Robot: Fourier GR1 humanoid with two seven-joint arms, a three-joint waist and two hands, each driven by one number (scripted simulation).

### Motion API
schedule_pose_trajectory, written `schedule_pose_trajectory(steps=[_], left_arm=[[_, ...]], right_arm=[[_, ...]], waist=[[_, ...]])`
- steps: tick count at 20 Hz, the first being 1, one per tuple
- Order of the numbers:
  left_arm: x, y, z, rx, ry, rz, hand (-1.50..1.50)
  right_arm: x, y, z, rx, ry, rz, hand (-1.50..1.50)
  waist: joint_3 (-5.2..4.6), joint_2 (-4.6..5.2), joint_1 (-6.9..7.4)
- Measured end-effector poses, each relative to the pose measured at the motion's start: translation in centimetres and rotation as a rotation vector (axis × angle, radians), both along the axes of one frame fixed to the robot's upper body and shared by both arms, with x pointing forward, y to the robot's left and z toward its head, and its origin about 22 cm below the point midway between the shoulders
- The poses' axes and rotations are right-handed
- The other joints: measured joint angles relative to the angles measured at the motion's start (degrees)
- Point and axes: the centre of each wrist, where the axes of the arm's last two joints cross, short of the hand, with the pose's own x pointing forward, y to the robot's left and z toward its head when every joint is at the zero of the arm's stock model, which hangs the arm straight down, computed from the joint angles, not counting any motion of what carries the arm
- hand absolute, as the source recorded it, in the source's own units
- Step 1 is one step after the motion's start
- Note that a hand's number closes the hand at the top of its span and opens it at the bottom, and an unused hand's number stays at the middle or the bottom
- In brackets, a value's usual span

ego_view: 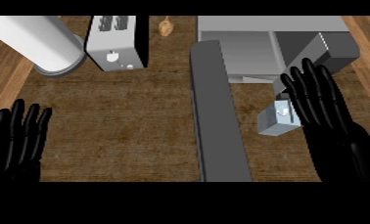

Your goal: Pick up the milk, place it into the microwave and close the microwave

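Brown wood-grain desk point(123, 130) fills the view, with paler wooden strips along its left and right edges.

Microwave point(245, 52): light grey, at the far right, standing open. Its dark grey door point(217, 120) is swung out and runs as a long slab from far to near through the middle of the desk.

White cylinder point(36, 39): far left corner, on a grey round base.

Toaster point(115, 42): just right of the cylinder, white-fronted, two slots on top.

Milk point(278, 120): a grey carton, upright. Its capped top faces up, over the desk to the right of the door. A separate dark grey object is beyond it to the far right, across the microwave's open front. Whether the carton rests on anything cannot be told.

Right hand point(336, 125): near right, open. Its fingers point(318, 91) are straight and spread, pointing far, lying along the right side of the milk and overlapping the dark grey object beyond the carton. They are not curled round it. The carton sits just left of the palm.

Left hand point(22, 142): near left edge, open, fingers straight and up, resting, well apart from the milk.

Small tan object point(166, 26): far edge, between toaster and microwave; its kind cannot be made out.
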Motion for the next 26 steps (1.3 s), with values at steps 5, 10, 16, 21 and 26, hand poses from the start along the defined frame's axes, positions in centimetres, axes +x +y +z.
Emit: schedule_pose_trajectory(steps=[5, 10, 16, 21, 26], left_arm=[[-1.1, 0.4, -1.1, -0.005, 0.003, 0.003, -1.50], [-2.2, 0.6, -0.6, -0.006, -0.003, -0.002, -1.50], [-3.1, 1.2, -1.6, -0.005, 0.004, -0.002, -1.50], [-3.4, 1.7, -1.5, -0.007, 0.005, -0.001, -1.50], [-4.0, 1.5, -1.3, -0.003, 0.001, -0.005, -1.50]], right_arm=[[0.3, -1.1, -2.0, -0.012, 0.035, -0.066, -1.50], [2.1, -2.3, -4.0, -0.008, 0.077, -0.112, -1.50], [3.1, -3.9, -7.2, -0.027, 0.120, -0.173, -1.50], [3.1, -4.8, -10.1, -0.041, 0.145, -0.213, -1.50], [2.5, -7.3, -12.4, -0.056, 0.158, -0.240, -1.50]], waist=[[0.00, 0.02, -0.01], [0.01, 0.03, 0.07], [0.02, 0.04, 0.09], [0.01, 0.04, 0.03], [0.02, 0.03, 0.01]])
